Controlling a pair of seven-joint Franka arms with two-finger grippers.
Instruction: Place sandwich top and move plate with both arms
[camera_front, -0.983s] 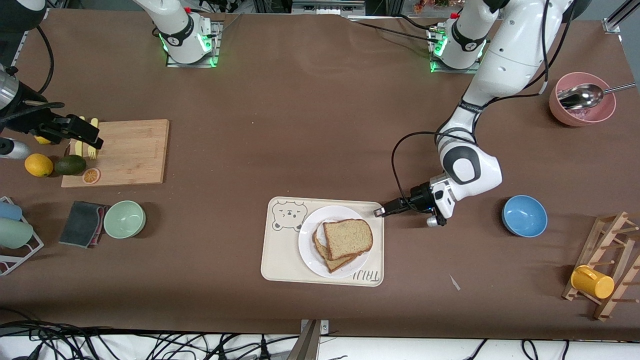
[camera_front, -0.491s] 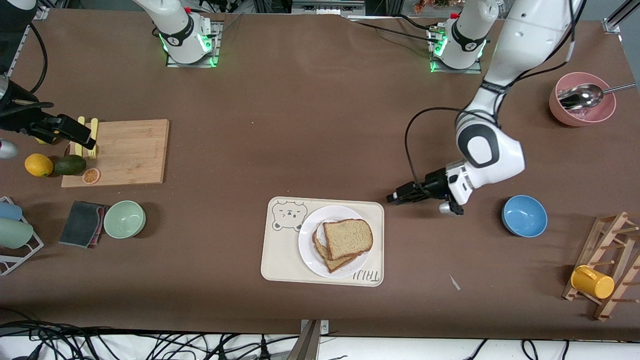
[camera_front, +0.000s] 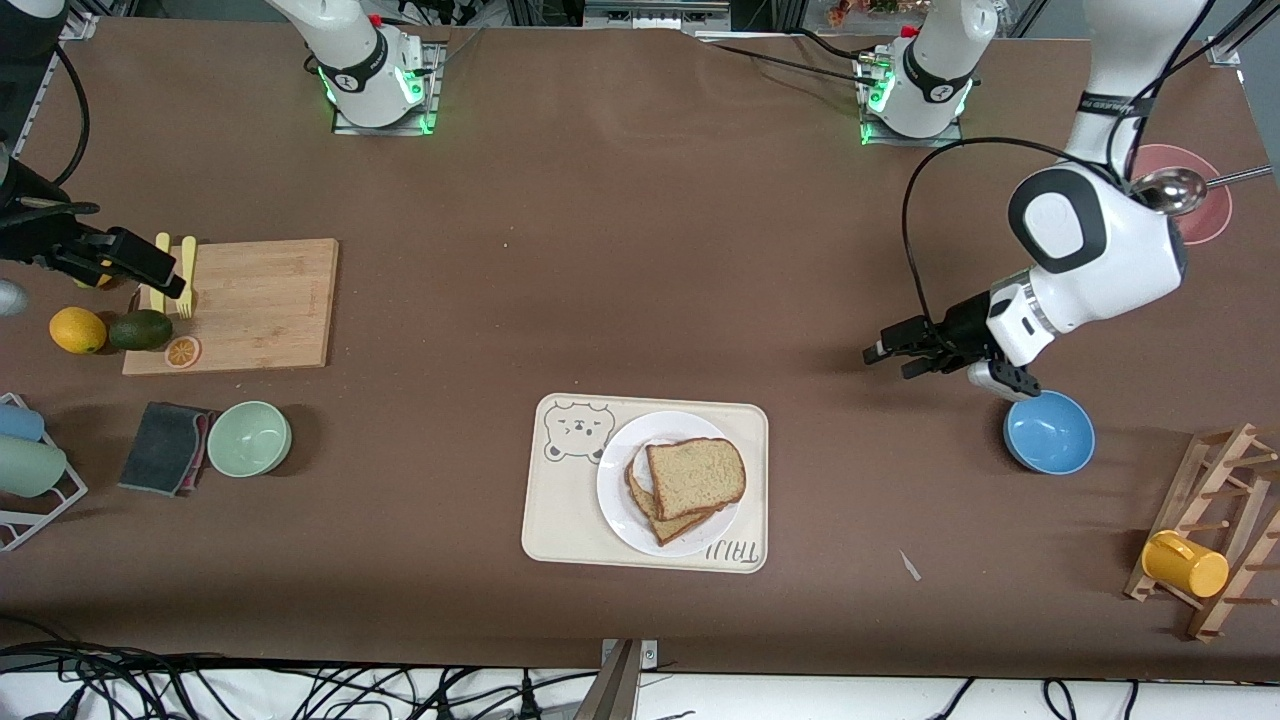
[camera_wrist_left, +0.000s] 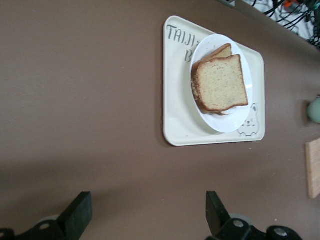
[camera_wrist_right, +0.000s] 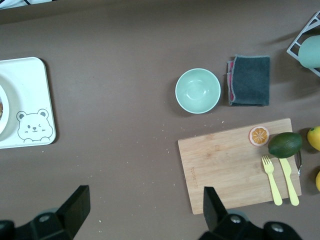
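The sandwich top (camera_front: 697, 477) lies on a lower bread slice (camera_front: 655, 512) on the white plate (camera_front: 612, 497), which rests on the cream bear-printed tray (camera_front: 560, 520). The left wrist view also shows the top slice (camera_wrist_left: 221, 83), the plate (camera_wrist_left: 231, 125) and the tray (camera_wrist_left: 180, 120). My left gripper (camera_front: 888, 360) is open and empty, up over bare table between the tray and a blue bowl; its own view (camera_wrist_left: 148, 202) shows only table between the fingers. My right gripper (camera_front: 165, 275) is open and empty over the end of the cutting board (camera_front: 260, 305), with only table between the fingers in its own view (camera_wrist_right: 146, 195).
A blue bowl (camera_front: 1049, 431) sits just under the left arm's wrist. A pink bowl with a spoon (camera_front: 1195, 200) and a wooden rack with a yellow cup (camera_front: 1185, 563) are at the left arm's end. A green bowl (camera_front: 249, 438), dark cloth (camera_front: 165, 447), avocado (camera_front: 140, 329) and lemon (camera_front: 77, 330) are at the right arm's end.
My left gripper has drawn away from the tray's edge toward the left arm's end of the table and risen. My right gripper has shifted slightly over the cutting board's end. The sandwich has not moved.
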